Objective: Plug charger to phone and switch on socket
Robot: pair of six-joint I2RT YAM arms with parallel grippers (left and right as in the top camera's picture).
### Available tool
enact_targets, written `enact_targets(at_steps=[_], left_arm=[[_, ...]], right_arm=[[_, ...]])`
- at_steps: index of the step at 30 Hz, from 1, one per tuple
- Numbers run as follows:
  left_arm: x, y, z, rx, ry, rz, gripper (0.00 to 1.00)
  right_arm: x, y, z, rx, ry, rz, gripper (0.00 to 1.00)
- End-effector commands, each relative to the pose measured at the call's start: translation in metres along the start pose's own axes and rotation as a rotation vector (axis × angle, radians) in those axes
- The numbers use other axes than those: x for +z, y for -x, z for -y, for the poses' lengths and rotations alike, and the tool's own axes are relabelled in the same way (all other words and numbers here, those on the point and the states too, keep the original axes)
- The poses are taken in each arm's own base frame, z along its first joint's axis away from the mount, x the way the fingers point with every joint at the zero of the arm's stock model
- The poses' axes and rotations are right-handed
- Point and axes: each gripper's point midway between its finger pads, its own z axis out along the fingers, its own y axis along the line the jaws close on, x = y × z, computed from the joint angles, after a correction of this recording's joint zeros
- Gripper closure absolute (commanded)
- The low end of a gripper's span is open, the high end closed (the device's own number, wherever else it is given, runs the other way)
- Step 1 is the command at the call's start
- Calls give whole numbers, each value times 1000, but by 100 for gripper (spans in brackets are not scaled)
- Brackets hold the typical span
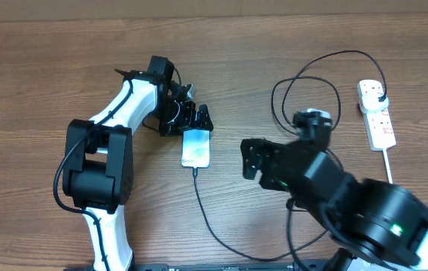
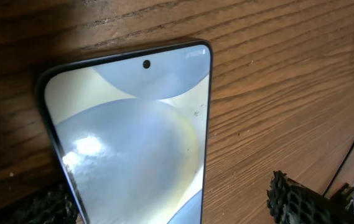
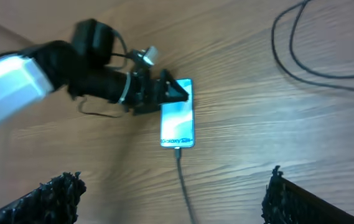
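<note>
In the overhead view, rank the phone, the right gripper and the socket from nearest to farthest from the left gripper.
1. The phone, right at the left gripper.
2. The right gripper, mid-table, to the phone's right.
3. The socket, far right side.
</note>
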Motion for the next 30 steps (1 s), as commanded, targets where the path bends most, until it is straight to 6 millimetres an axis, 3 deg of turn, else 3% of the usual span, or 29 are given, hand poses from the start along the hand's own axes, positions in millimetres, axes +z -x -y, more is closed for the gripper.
enact_targets(at_steps=[1,4,7,8,15,19,24,30], left_arm=[[40,-29,-77,-71,254,-121,0],[40,-29,-77,-71,254,-121,0],[40,-29,-77,-71,254,-121,0],[40,-29,-77,-71,254,-121,0],[40,-29,-77,-71,254,-121,0],[40,-29,-77,-71,254,-121,0],[40,-29,-77,-71,254,-121,0],[41,-26,-77,-66,252,-109,0]], right_arm=[[11,5,8,0,-87,26,18],[18,6,26,99,-171,22,26],[20,19,48,175,-242,43,43],[22,32,67,234,-290,68,54],[21,85,150,466,-438,142,89],[37,110,190,573,-390,81,95],[65,127,265,780,-433,31,96],[107,126,334,875,-524,-61,96]])
